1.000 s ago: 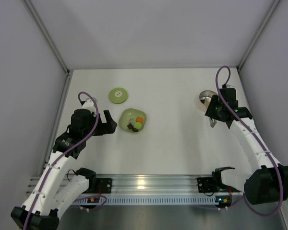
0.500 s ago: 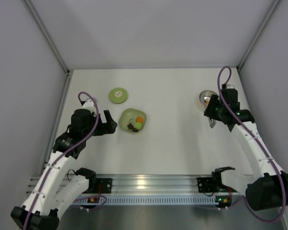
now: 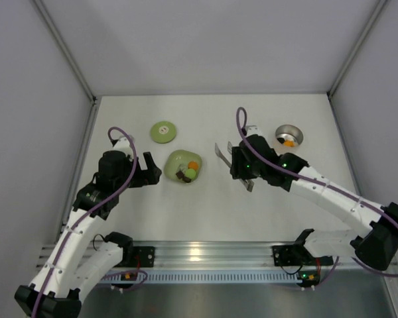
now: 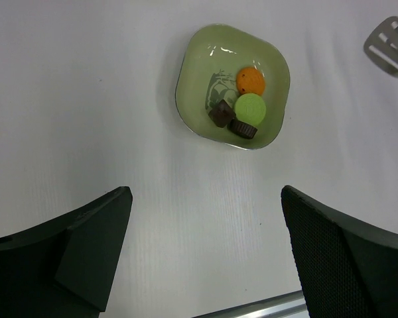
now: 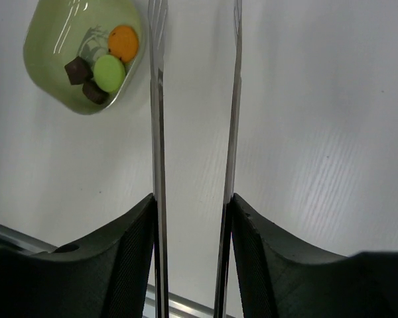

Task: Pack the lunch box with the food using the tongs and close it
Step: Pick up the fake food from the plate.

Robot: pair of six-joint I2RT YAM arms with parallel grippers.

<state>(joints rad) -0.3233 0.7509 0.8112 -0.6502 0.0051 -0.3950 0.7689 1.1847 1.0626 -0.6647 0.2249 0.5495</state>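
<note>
Metal tongs (image 5: 158,132) clamped in R gripper (image 5: 193,212), arm stretched twd plate (image 5: 50,46); L gripper (image 4: 204,199) agape.

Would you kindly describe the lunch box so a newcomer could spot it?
Start at the far right of the white table. There sits the lunch box, a small round silvery tin with an orange piece inside. Unlike the flat green lid and green plate, it is metal.

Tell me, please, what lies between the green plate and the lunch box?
In the top view, the right gripper, shut on the tongs, sits between plate and lunch box.
</note>
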